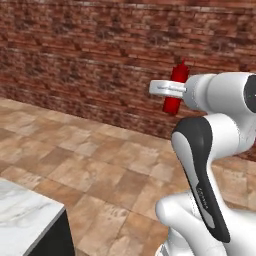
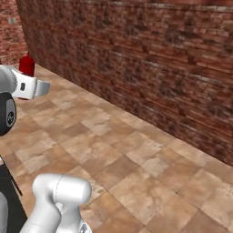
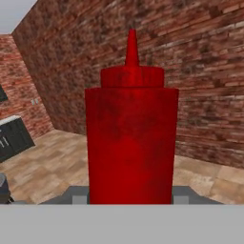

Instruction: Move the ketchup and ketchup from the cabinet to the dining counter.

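- Left base view: I count one red ketchup bottle (image 1: pixel 176 91), upright, carried in the air at the gripper (image 1: pixel 172 90) in front of the brick wall (image 1: pixel 75 55), well above the tiled floor (image 1: pixel 100 165). One corner of a marble counter (image 1: pixel 22 215) shows at the lower left; I cannot tell whether it is the dining counter. Nothing stands on the part I see.
- Right base view: same single bottle, its red top (image 2: pixel 27 64) poking up behind the white hand at the left edge. No second bottle here.
- Hand view: the bottle (image 3: pixel 131 143) stands square between the fingers (image 3: pixel 78 196), which are clamped on its middle. Dark cabinets (image 3: pixel 14 136) sit at the far left.
- Progress, my judgement: first bottle is out of the cabinet and in transit, not yet set down. The maroon one is still to fetch. Roughly a quarter done.
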Tool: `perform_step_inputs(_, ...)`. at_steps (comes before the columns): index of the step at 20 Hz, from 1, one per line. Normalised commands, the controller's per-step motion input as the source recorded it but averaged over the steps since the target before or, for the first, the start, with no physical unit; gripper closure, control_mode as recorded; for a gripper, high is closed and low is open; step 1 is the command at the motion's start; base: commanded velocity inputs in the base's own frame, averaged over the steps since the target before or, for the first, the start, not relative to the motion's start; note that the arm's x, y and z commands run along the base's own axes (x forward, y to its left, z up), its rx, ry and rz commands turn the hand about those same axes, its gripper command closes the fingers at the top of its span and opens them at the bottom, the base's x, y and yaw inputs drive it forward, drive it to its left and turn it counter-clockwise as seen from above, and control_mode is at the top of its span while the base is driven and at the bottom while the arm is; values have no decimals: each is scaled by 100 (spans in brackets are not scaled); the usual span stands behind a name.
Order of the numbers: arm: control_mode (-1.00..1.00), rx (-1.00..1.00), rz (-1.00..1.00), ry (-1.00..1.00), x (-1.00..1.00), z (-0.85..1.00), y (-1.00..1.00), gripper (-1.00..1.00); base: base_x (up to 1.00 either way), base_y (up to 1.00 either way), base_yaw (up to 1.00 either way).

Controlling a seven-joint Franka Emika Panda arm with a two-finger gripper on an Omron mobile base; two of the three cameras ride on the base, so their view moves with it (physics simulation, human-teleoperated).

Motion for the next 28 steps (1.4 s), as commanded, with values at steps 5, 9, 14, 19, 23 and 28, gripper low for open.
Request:
perform_step_inputs(5,100,0,0,0,0,0,0,100,71,-7,46)
perform_step_inputs(9,100,0,0,0,0,0,0,100,87,-19,17)
perform_step_inputs(14,100,0,0,0,0,0,0,100,86,-13,24)
perform_step_inputs(19,100,0,0,0,0,0,0,100,84,-12,29)
perform_step_inputs(23,100,0,0,0,0,0,0,100,84,-11,30)
perform_step_inputs(28,100,0,0,0,0,0,0,100,83,-11,30)
